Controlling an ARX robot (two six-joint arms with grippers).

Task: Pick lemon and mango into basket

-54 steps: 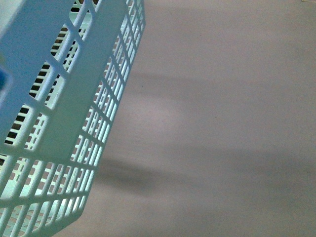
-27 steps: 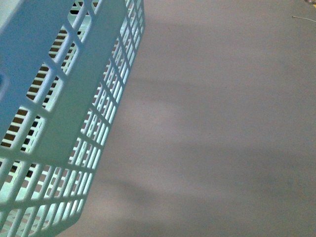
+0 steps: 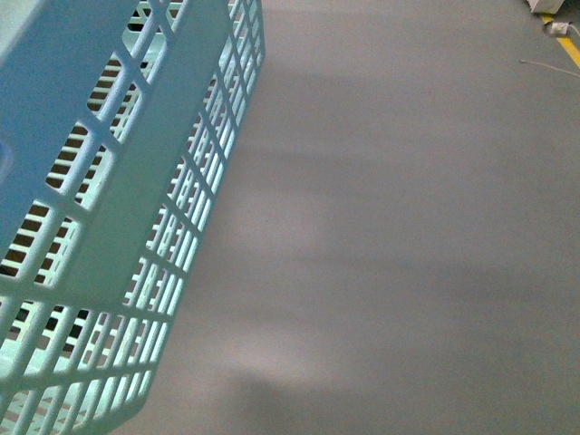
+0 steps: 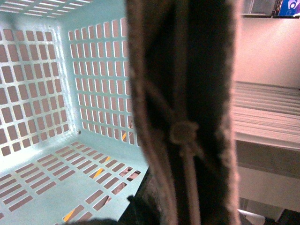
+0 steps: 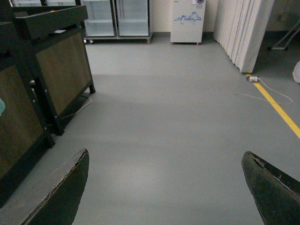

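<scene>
Basket [image 3: 149, 172] fills the left of your front view, close to the camera and tilted, with grey floor [image 3: 408, 254] on the right. In the left wrist view you look into its teal inside, and the part of its slotted floor that shows is bare. Something brown and fuzzy with a knotted cord [image 4: 183, 133] crosses right in front of that lens. The left end effector's fingers don't show clearly, but it's clamped on the basket. Right end effector [image 5: 165, 154]: fingers [image 5: 65, 192] wide apart, nothing between them, over bare floor. Basket isn't in that view. Dark cabinet [image 5: 42, 79] to one side, yellow line [image 5: 279, 110] and cable [image 5: 262, 96] to the other.
</scene>
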